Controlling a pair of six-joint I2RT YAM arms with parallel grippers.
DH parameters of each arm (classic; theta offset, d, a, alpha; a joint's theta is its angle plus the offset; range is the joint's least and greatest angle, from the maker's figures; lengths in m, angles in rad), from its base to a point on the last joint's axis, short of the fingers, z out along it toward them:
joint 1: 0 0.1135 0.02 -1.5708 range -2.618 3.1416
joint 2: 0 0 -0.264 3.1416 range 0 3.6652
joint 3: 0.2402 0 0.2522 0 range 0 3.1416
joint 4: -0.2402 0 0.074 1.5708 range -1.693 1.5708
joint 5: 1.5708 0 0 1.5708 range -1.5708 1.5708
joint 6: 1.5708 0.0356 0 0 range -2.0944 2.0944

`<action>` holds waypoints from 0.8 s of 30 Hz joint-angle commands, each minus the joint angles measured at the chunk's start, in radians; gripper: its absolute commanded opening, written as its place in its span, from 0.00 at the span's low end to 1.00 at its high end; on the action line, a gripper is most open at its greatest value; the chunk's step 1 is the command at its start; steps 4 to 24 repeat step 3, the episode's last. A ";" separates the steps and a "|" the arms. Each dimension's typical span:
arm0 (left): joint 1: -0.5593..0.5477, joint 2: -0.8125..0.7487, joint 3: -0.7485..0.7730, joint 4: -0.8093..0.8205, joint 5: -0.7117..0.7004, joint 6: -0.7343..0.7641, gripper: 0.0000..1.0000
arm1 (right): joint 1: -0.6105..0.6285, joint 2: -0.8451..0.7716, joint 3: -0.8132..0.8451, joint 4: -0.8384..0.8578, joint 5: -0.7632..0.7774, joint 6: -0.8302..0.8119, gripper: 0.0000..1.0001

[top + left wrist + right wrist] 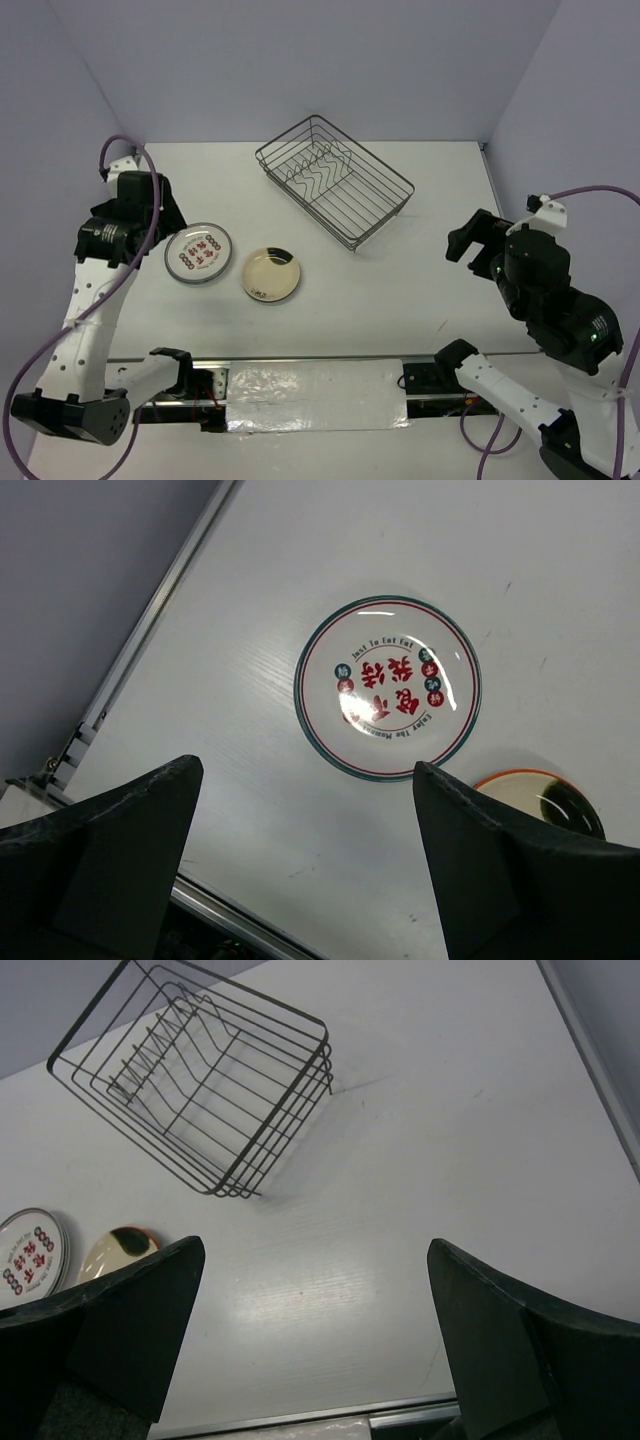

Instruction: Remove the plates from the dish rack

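Observation:
The dish rack (pixel 335 180) stands empty at the back middle of the table; it also shows in the right wrist view (pixel 200 1080). A white plate with red motifs (pixel 198 253) lies flat at the left, its edge thick as if on other plates. A cream plate with an orange rim (pixel 270 273) lies flat just right of it. My left gripper (pixel 167 212) hovers open and empty just left of the white plate (pixel 387 687); the cream plate (pixel 545 800) peeks out behind its right finger. My right gripper (pixel 466 240) is open and empty, right of the rack. No grey-green or blue plate shows separately.
The table's front edge carries a metal rail with foil tape (pixel 315 392). Lavender-grey walls enclose the table at the back and sides. The right wrist view shows bare table (pixel 400 1160) between the rack and my right gripper (pixel 315 1247).

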 commanded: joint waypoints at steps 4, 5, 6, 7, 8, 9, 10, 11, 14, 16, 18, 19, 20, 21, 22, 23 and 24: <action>-0.002 0.029 0.100 0.016 0.002 0.020 1.00 | -0.006 0.029 0.057 0.087 0.037 -0.026 1.00; -0.002 0.029 0.100 0.016 0.002 0.020 1.00 | -0.006 0.029 0.057 0.087 0.037 -0.026 1.00; -0.002 0.029 0.100 0.016 0.002 0.020 1.00 | -0.006 0.029 0.057 0.087 0.037 -0.026 1.00; -0.002 0.029 0.100 0.016 0.002 0.020 1.00 | -0.006 0.029 0.057 0.087 0.037 -0.026 1.00; -0.002 0.029 0.100 0.016 0.002 0.020 1.00 | -0.006 0.029 0.057 0.087 0.037 -0.026 1.00; -0.002 0.029 0.100 0.016 0.002 0.020 1.00 | -0.006 0.029 0.057 0.087 0.037 -0.026 1.00; -0.002 0.029 0.100 0.016 0.002 0.020 1.00 | -0.006 0.029 0.057 0.087 0.037 -0.026 1.00; -0.002 0.029 0.100 0.016 0.002 0.020 1.00 | -0.006 0.029 0.057 0.087 0.037 -0.026 1.00; -0.002 0.029 0.100 0.016 0.002 0.020 1.00 | -0.006 0.029 0.057 0.087 0.037 -0.026 1.00; -0.002 0.029 0.100 0.016 0.002 0.020 1.00 | -0.006 0.029 0.057 0.087 0.037 -0.026 1.00; -0.002 0.029 0.100 0.016 0.002 0.020 1.00 | -0.006 0.029 0.057 0.087 0.037 -0.026 1.00; -0.002 0.029 0.100 0.016 0.002 0.020 1.00 | -0.006 0.029 0.057 0.087 0.037 -0.026 1.00; -0.002 0.029 0.100 0.016 0.002 0.020 1.00 | -0.006 0.029 0.057 0.087 0.037 -0.026 1.00; -0.002 0.029 0.100 0.016 0.002 0.020 1.00 | -0.006 0.029 0.057 0.087 0.037 -0.026 1.00; -0.002 0.029 0.100 0.016 0.002 0.020 1.00 | -0.006 0.029 0.057 0.087 0.037 -0.026 1.00; -0.002 0.029 0.100 0.016 0.002 0.020 1.00 | -0.006 0.029 0.057 0.087 0.037 -0.026 1.00; -0.002 0.029 0.100 0.016 0.002 0.020 1.00 | -0.006 0.029 0.057 0.087 0.037 -0.026 1.00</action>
